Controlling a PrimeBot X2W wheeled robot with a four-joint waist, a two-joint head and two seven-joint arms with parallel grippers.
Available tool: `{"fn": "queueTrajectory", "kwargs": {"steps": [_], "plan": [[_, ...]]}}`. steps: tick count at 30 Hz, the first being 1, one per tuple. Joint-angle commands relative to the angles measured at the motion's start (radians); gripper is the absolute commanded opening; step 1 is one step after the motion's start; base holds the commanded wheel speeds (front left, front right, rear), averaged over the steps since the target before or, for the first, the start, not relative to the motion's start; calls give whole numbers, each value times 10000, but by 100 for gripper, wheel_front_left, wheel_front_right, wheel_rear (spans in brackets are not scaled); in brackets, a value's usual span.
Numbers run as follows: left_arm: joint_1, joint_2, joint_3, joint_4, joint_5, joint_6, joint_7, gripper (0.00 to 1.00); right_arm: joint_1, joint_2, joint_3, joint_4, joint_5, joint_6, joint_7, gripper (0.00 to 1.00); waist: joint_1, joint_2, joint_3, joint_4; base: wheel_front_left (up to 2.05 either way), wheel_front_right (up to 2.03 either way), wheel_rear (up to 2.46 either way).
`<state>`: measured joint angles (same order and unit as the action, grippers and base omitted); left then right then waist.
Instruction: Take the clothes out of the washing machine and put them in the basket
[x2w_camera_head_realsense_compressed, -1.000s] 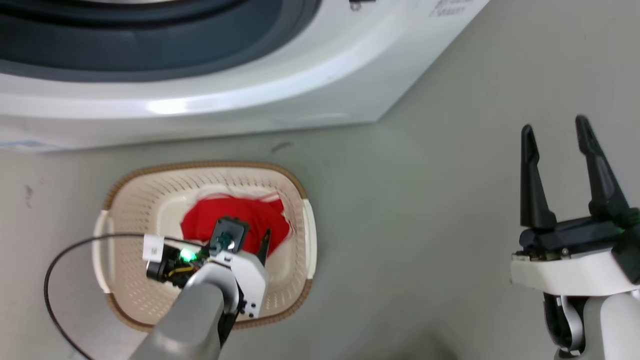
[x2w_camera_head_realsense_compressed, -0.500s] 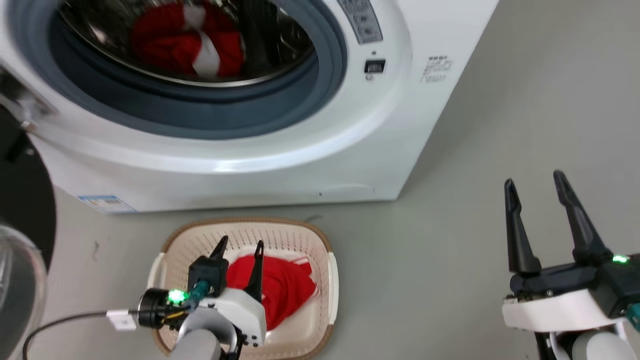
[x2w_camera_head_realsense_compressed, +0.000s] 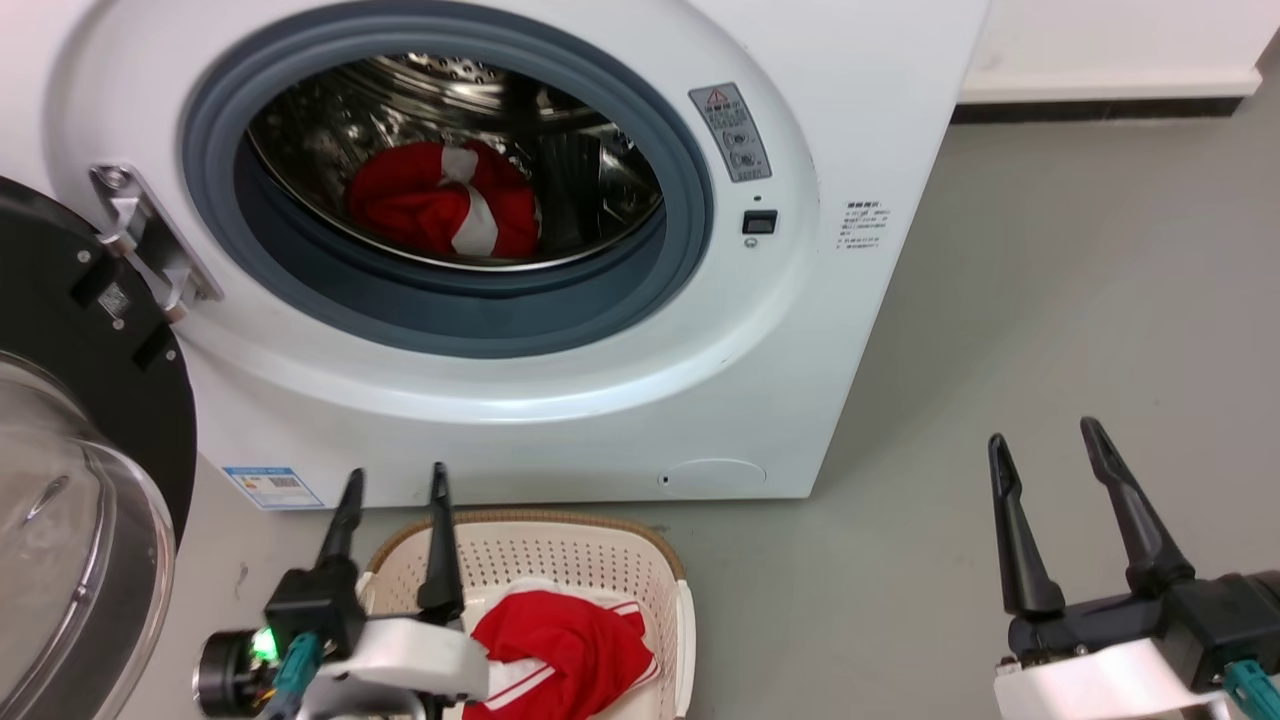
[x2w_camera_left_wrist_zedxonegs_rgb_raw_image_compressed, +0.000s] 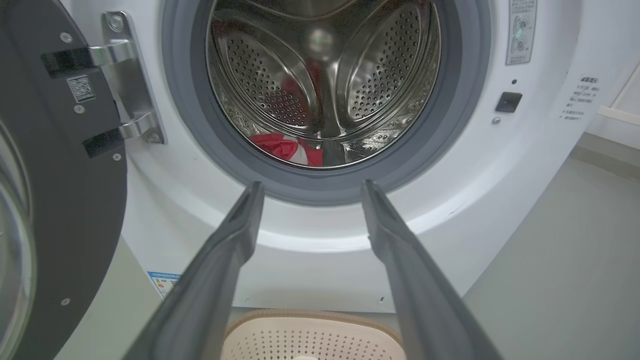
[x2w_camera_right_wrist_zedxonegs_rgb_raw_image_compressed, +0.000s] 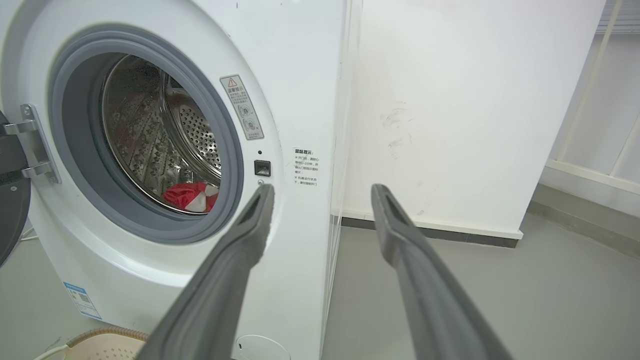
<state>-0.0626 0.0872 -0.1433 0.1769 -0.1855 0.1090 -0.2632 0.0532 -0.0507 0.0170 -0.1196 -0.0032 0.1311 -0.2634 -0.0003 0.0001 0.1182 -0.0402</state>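
Lining up the next pick, I'd say — one red garment (x2w_camera_head_realsense_compressed: 560, 650) lies in the basket (x2w_camera_head_realsense_compressed: 600, 522), a second garment (x2w_camera_head_realsense_compressed: 440, 200) low in the washing machine (x2w_camera_head_realsense_compressed: 800, 350) drum (x2w_camera_head_realsense_compressed: 600, 170). Left gripper (x2w_camera_head_realsense_compressed: 394, 478) fingers wide, empty, over the basket; right gripper (x2w_camera_head_realsense_compressed: 1043, 437) wide too. Next: reach through the porthole (x2w_camera_head_realsense_compressed: 690, 240).

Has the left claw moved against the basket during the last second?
Yes. The left claw was over the red garment in the basket; now it reaches past the basket's far left rim, toward the washing machine.
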Motion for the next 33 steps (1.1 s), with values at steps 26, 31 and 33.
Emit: {"fn": "queueTrajectory", "kwargs": {"steps": [26, 31, 33], "plan": [[-4586, 152, 1344, 2241, 918, -988, -23, 100, -1172, 11, 225, -268, 371, -7, -19, 100, 3, -1, 1988, -979, 0, 0, 0], [-7134, 726, 1302, 4298, 1121, -1149, 37, 100, -1800, 14, 236, -383, 497, -8, -19, 100, 3, -1, 3180, -1334, 0, 0, 0], [-8192, 924, 1138, 4977, 1277, -1283, 60, 100, -2011, 11, 158, -411, 524, -7, -19, 100, 3, -1, 3601, -1422, 0, 0, 0]]}}
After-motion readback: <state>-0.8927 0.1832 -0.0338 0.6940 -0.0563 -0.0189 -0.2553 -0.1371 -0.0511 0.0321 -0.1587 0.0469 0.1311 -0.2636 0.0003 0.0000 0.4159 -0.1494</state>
